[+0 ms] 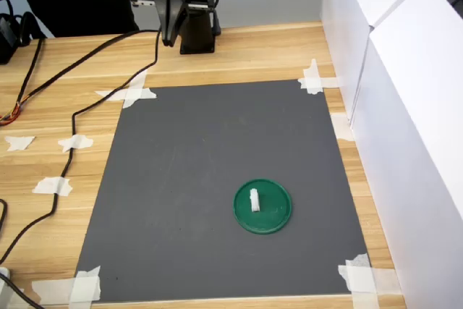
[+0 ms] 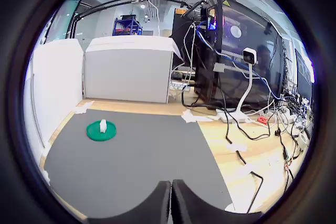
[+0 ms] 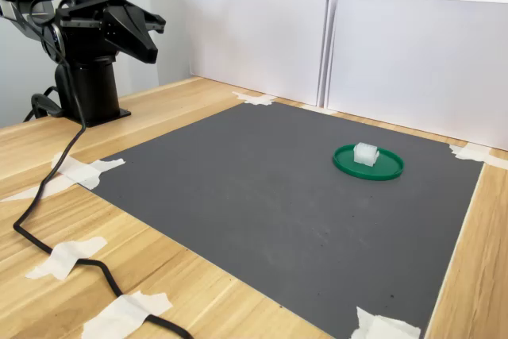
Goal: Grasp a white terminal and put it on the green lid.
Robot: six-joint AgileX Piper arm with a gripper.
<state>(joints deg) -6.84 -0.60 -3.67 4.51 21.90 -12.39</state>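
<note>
A dark grey mat (image 1: 224, 186) is taped flat on a wooden table (image 1: 246, 52), with white tape pieces (image 1: 130, 95) stuck at its corners and along its side. White boards (image 1: 405, 106) are stood along the right of the first exterior view. A black cable (image 1: 72, 117) is trailed over the wood at the left of the first exterior view, and nothing is seen lying on the mat between the arm and the lid. The green lid (image 1: 262, 206) is seen low and right of the middle in the first exterior view, flat on the mat. The white terminal (image 1: 255, 200) is seen resting on the lid, a tiny pale block, well inside the rim. The gripper (image 1: 168, 34) is held up near the arm's base at the upper left of both exterior views, far from the lid. In the wrist view its fingers (image 2: 160, 203) are seen pressed together, with nothing between them.
</note>
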